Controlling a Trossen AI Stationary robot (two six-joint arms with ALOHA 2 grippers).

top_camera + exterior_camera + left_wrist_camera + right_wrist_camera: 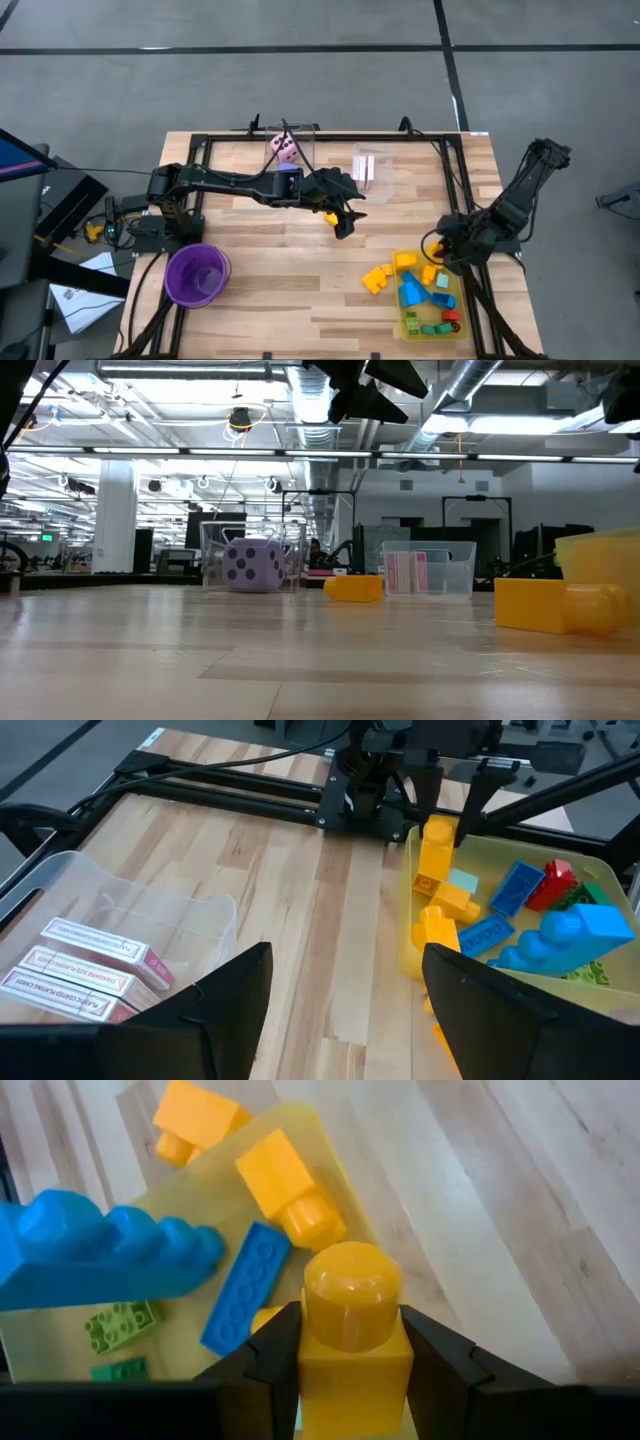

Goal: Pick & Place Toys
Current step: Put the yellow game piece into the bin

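- Your right end effector (pixel 350 1380), at the right of the overhead frame above the yellow tray (pixel 458 318), is clamped on a yellow block (pixel 352 1335) with a round stud on top.
- Your left end effector (pixel 345 1010) hangs over the middle of the worktop (pixel 270 290) with its fingers apart and nothing between them.
- Done so far, by the look of it: a dotted die (pixel 286 150) sits in the clear box (pixel 300 132) at upper centre of the overhead frame, and pink-white cards (pixel 85 970) lie in the clear box (pixel 385 185) beside it.
- One small yellow piece (pixel 353 588) lies loose on the worktop near those boxes.
- Left to do: the tray is crowded with toys, among them a big blue block (pixel 95 1260), a flat blue brick (pixel 245 1300), green pieces (pixel 120 1325) and a red one (pixel 555 880), with more yellow blocks (pixel 385 272) at its edge.
- I judge the sorting well short of halfway.
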